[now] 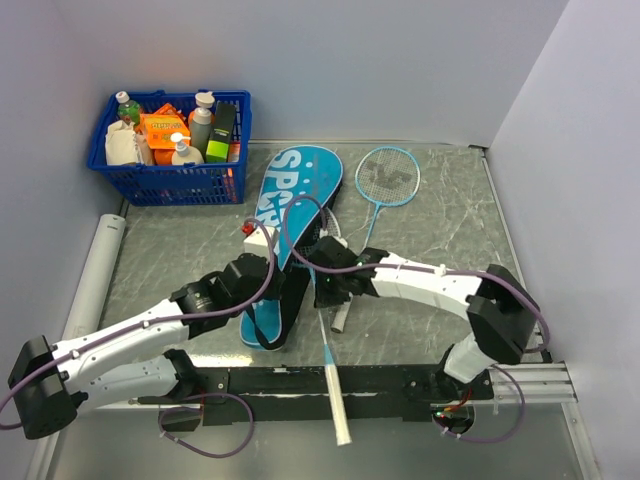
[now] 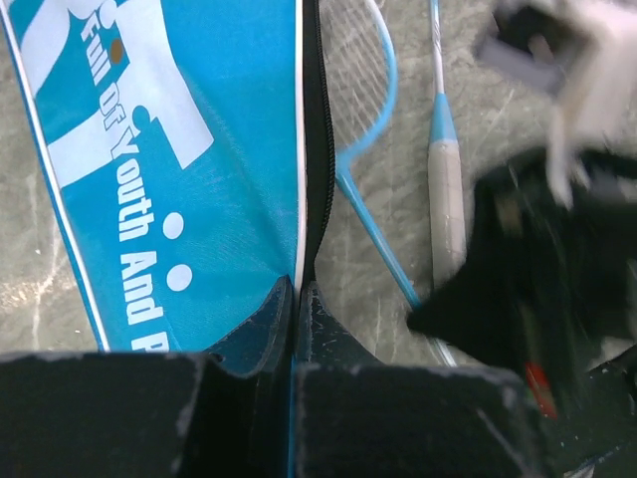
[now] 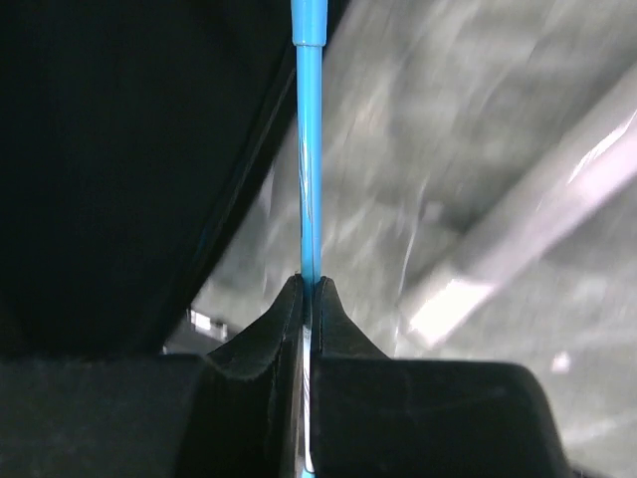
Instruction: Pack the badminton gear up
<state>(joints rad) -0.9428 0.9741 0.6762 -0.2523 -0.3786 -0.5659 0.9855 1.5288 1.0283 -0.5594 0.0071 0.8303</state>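
Bag: long, racket-shaped, teal fabric with white lettering and a black zip along one edge. It lies on the table, a grey marbled slab, with the wide end at 12 o'clock and the narrow end at 6.

Left gripper: black, rough-surfaced fingers pressed together on the bag's zip edge near the narrow end.

Right gripper: fingers pinched tight on the thin, smooth, light-blue shaft of the first racket, just beside the bag's dark open side.

First racket: grey-white handle pointing to 6 o'clock, crossing the black base rail. The stringed head sits against the zip edge, part of it hidden by the bag.

Second racket: oval light-blue frame with taut strings, flat on the table at 1 o'clock, just right of the bag. Its handle slants back toward centre.

Basket: blue plastic lattice at 10 o'clock, filled with bottles and packets.

Tube: white, smooth cylinder along the 9 o'clock edge.
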